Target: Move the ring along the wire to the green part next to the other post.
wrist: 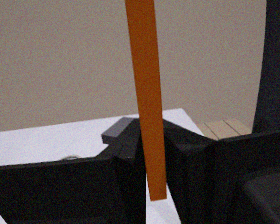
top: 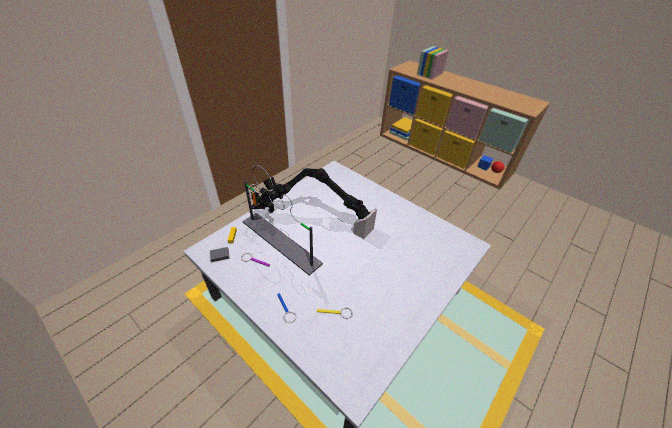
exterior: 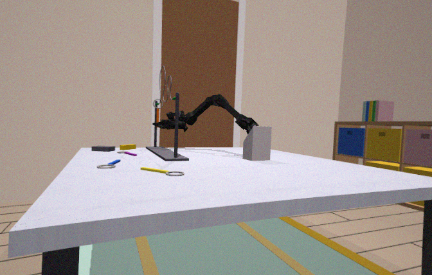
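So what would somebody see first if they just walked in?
Probably the black arm reaching across the white table, its gripper shut on an orange handle. Then the loopy wire between two posts, and the bright bins in the shelf behind.

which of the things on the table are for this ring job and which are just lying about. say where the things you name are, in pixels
For the job:
- orange handle (top: 254, 199) (exterior: 157, 115) (wrist: 148, 85) and its ring (exterior: 153, 105)
- two posts (top: 311, 247) (exterior: 177, 126)
- pincer (wrist: 145, 124)

Just lying about:
- purple, blue and yellow-handled rings
- yellow block (top: 232, 235) (exterior: 128, 147)
- dark grey block (top: 219, 254) (exterior: 103, 148) (wrist: 118, 131)
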Motion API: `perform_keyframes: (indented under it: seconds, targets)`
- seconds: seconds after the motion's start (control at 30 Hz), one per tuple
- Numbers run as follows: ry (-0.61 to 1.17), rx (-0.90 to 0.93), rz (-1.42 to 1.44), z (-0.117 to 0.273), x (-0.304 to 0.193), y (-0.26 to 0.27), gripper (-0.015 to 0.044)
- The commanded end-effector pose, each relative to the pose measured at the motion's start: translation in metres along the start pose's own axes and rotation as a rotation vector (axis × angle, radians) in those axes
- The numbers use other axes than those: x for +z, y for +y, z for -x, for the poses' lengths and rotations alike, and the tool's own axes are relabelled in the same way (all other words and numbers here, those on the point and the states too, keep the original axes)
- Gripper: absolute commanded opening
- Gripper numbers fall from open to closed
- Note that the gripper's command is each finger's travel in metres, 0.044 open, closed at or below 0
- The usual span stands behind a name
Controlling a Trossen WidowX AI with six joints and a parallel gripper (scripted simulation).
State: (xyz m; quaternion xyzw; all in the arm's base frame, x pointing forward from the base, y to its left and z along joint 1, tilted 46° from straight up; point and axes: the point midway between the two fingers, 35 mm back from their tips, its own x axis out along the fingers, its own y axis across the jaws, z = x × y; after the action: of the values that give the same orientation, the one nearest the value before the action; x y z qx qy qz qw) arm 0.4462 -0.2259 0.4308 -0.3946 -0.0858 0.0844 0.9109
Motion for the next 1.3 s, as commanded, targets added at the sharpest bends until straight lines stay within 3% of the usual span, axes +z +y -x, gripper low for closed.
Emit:
perform_keyframes:
  seconds: [0.0,0.9,1.27]
  targets:
    - [0.03,-0.001,-0.002,0.003,-0.001,0.003,-0.015]
    - [0.504,0.014,-0.048,0.061,0.015,0.035,-0.015]
    - [0.52,0.049,-0.171,0.063,0.018,0.061,-0.015]
